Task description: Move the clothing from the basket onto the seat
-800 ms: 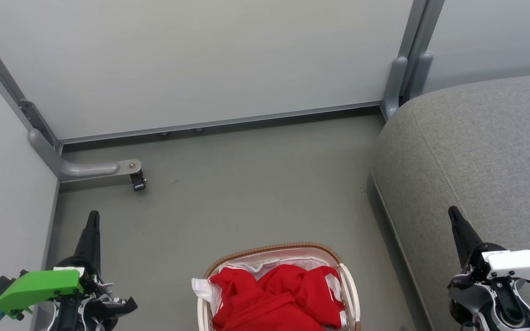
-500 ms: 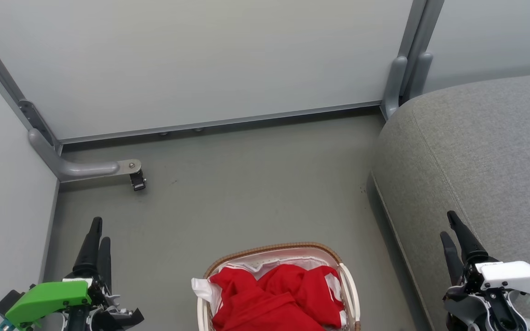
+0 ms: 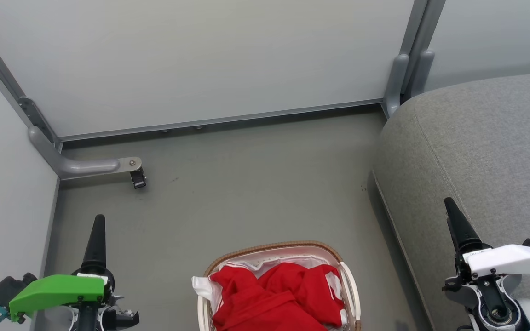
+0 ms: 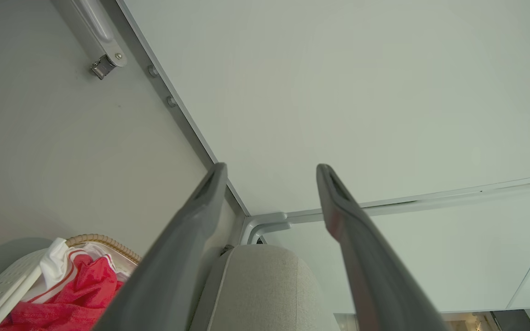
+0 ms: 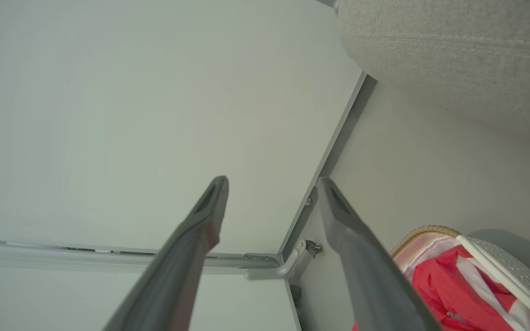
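The left gripper (image 4: 269, 168) has its fingers wide apart and holds nothing. The right gripper (image 5: 272, 180) is the same. They hang on each side of the basket (image 3: 272, 245), I think so they can reach in. The red clothes (image 3: 274, 299) lie heaped inside it. The seat (image 3: 486, 151) is just beside it, bare.

Near half of basket (image 3: 274, 245) beyond bottom edge
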You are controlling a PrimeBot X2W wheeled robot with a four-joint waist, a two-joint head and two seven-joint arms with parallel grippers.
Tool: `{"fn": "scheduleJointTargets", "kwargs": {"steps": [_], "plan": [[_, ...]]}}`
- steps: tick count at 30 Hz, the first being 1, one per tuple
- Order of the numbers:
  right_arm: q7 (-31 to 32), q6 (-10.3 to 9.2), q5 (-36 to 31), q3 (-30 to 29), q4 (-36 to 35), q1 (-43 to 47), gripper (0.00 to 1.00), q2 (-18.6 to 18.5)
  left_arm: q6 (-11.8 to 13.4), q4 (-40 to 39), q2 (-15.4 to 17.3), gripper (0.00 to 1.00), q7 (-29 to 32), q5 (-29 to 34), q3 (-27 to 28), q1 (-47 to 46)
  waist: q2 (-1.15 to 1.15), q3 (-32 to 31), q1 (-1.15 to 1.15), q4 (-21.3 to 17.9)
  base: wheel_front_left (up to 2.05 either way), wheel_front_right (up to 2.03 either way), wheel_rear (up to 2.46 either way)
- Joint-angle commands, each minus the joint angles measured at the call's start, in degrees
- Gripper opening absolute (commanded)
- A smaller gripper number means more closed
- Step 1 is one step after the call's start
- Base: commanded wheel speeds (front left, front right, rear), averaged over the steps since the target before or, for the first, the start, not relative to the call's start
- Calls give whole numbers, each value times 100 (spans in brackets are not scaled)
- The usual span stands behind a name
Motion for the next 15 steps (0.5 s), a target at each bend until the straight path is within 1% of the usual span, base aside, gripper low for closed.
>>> {"fn": "scheduleJointTargets", "kwargs": {"steps": [1,6,11,15], "plan": [[-74,1,-292,43,-68,-194,100,-95,-8,-85,83,100,-65,379,-17,-223,4,4,0,2,0,0,0],[-187,1,-839,140,-51,-248,100,-150,-4,-112,83,100,-179,1092,-63,-221,6,20,0,8,0,0,0],[-299,1,-1447,237,-11,-291,100,-208,105,-101,139,100,-290,1793,-184,-212,7,34,0,8,0,0,0],[-384,1,-1868,305,20,-322,100,-233,208,-75,196,100,-372,2219,-282,-214,8,45,0,9,0,0,0]]}}
